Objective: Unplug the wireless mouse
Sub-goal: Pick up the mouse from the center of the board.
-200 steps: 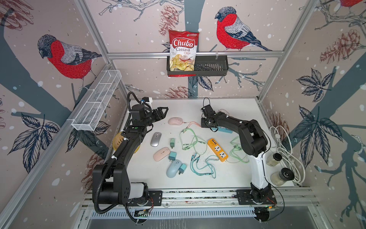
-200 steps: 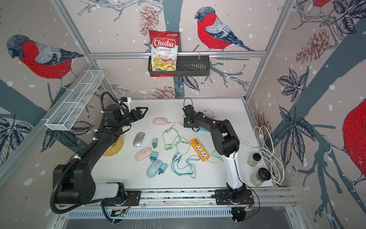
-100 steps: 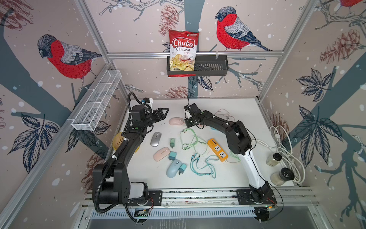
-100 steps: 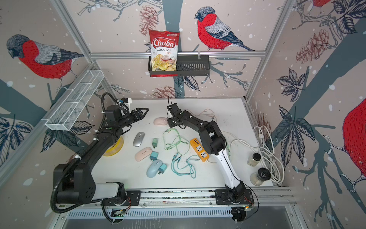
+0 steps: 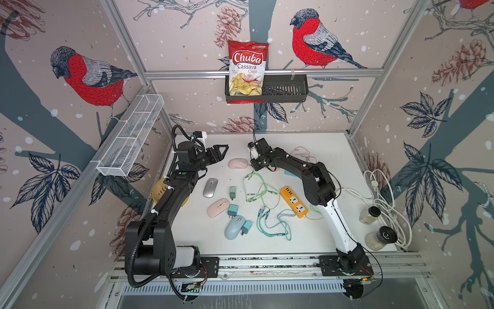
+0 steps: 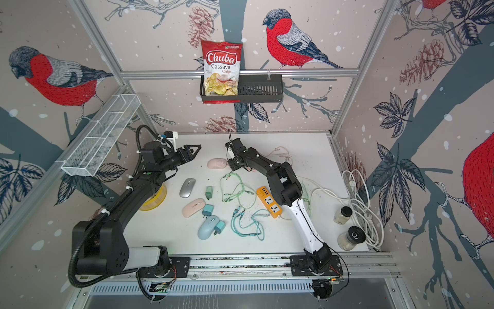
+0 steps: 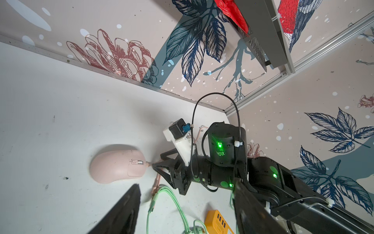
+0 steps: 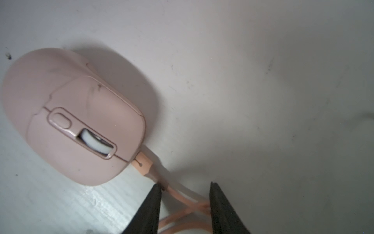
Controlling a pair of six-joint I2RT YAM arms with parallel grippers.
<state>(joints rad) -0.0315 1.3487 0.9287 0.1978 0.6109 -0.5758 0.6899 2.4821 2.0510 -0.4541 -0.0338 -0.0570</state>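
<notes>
Right claw (image 5: pixel 253 163) has swung across the bench (image 5: pixel 330 141) since a second ago and is now parked right at the nose of the pink mouse (image 5: pixel 238 163). Its jaws have gone from shut to partly spread. The left arm hasn't budged.

Only readable writing anywhere is "Chuba Cassava Chips" on the red bag (image 5: pixel 247 69) sitting in the black basket (image 5: pixel 286 89) on the back wall.

The mouse lies flat near the back of the bench, between the two claws, with its scroll-wheel end facing the right claw. In the right wrist view the pink cable (image 8: pixel 178 194) is plugged into that end and runs back between the two fingers. One fingertip (image 8: pixel 157 189) is touching the cable and the other stands off it (so nothing is actually clamped).

Left claw (image 5: pixel 224 152) hangs above the bench just on the other side of the mouse, jaws wide apart and holding nothing.
</notes>
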